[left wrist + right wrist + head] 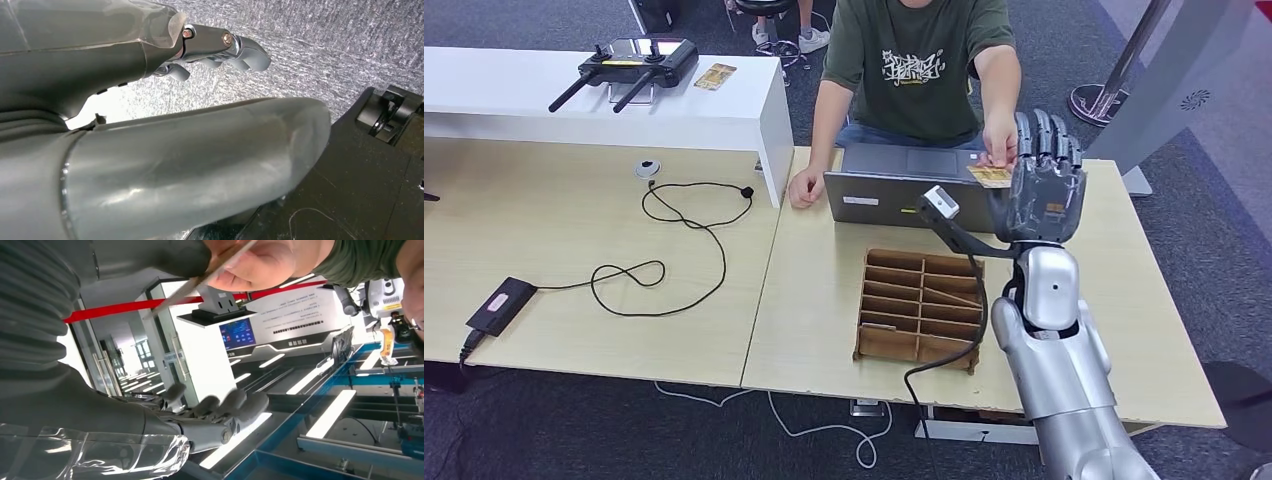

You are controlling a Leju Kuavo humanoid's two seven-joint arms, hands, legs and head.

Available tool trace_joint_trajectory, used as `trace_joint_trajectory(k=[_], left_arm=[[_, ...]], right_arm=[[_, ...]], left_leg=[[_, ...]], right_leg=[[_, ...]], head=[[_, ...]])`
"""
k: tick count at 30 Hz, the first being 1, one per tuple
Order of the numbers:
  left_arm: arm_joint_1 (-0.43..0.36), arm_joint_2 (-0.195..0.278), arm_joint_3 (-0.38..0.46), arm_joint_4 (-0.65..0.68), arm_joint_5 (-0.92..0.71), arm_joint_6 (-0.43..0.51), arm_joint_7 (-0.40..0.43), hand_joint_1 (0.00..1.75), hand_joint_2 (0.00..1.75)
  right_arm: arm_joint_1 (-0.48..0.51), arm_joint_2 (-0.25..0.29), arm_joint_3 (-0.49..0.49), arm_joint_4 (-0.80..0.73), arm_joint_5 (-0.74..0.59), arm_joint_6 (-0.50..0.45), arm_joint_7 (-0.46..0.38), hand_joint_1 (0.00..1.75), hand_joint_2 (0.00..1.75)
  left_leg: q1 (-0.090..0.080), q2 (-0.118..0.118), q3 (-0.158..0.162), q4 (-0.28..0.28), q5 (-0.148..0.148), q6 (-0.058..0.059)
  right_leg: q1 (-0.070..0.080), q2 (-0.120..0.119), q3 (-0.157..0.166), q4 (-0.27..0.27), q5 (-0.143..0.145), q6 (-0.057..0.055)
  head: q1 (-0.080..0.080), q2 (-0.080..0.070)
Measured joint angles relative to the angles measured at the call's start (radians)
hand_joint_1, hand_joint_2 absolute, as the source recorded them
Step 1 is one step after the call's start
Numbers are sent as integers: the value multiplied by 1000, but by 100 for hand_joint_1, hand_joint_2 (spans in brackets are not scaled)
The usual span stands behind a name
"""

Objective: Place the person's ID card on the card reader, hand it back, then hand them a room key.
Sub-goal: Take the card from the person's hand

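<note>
Right hand (1044, 185) raised over tabletop (824, 300), palm toward person, fingers upright and apart. ID card (990, 176) at its thumb side, pinched by person's hand (999, 145); thumb contact seen, firm hold by robot unconfirmed. Left hand (150, 150) hangs, fingers open, nothing held.

Judgement: close thumb flat on card face before person lets go.

Card thin, rigid, tan, glossy.

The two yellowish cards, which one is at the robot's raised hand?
The card the person's hand holds against the right hand; the other card lies on the white counter.
</note>
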Motion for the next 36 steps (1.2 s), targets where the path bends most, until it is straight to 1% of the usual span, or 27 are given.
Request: trace_joint_trajectory(k=[7,23,25,26,33,36], left_arm=[[1,1,0,0,0,0,-1,0,0],[1,2,-3,0,0,3,-4,0,0],[2,2,-3,0,1,3,-4,0,0],[2,3,-3,0,1,3,-4,0,0],[2,5,-6,0,3,2,1,0,0],[2,5,-9,0,1,1,5,0,0]], right_arm=[[1,6,-31,0,0,9,-4,175,175],[19,12,-68,-20,-10,11,-31,175,175],[26,16,-82,-30,-66,13,-61,175,175],[30,22,-92,-38,-122,18,-83,175,175],[66,60,-191,-107,-572,106,-207,175,175],[83,63,-224,-134,-676,128,-228,175,175]], left_leg=[[0,0,0,0,0,0],[0,0,0,0,0,0],[0,0,0,0,0,0],[0,0,0,0,0,0],[0,0,0,0,0,0],[0,0,0,0,0,0]], right_leg=[[0,0,0,0,0,0],[0,0,0,0,0,0],[0,0,0,0,0,0],[0,0,0,0,0,0],[0,0,0,0,0,0],[0,0,0,0,0,0]], head=[[0,0],[0,0],[0,0],[0,0],[0,0],[0,0]])
